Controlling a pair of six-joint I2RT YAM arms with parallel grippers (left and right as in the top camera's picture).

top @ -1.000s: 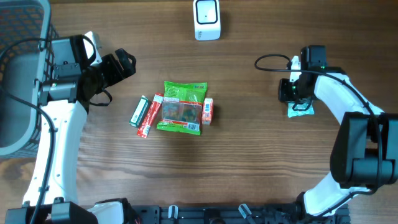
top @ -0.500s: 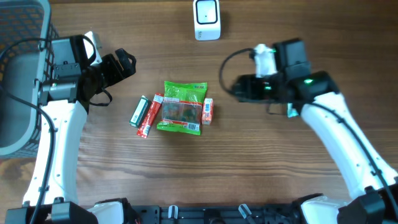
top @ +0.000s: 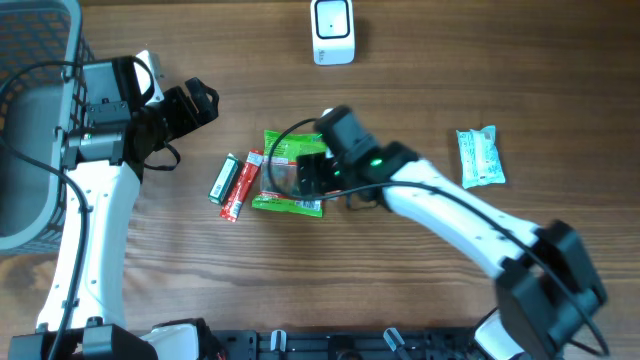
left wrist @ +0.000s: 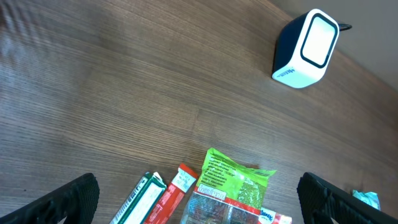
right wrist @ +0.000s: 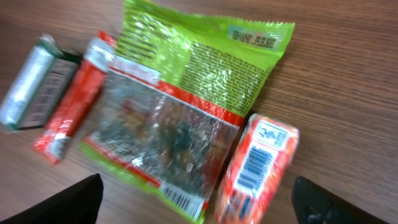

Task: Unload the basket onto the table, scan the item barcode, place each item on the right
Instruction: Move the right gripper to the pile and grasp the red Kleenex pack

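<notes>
My right claw (right wrist: 196,208) stands wide open above the middle of the surface (top: 420,290). Its two dark fingertips (right wrist: 62,202) show only at the lower corners of the right wrist view. Nothing is held between them, and I cannot tell whether they touch what lies below.

Under the claw lie the green packet (right wrist: 186,93) and, just beside its right edge, the orange pack (right wrist: 258,165) with a barcode facing up. Left of the packet, the red stick (right wrist: 71,106) and the green stick (right wrist: 31,90) lie side by side.

My left claw (left wrist: 199,205) is likewise fully spread and empty, and hangs between the basket (top: 30,150) and the items. The scanner (top: 332,32) stands at the far edge. A pale blue packet (top: 478,157) lies well apart on the right.

From overhead, my right arm covers the orange pack and part of the green packet. The print on the wrappers is too blurred to read. The left wrist view cuts the items off at its lower edge.
</notes>
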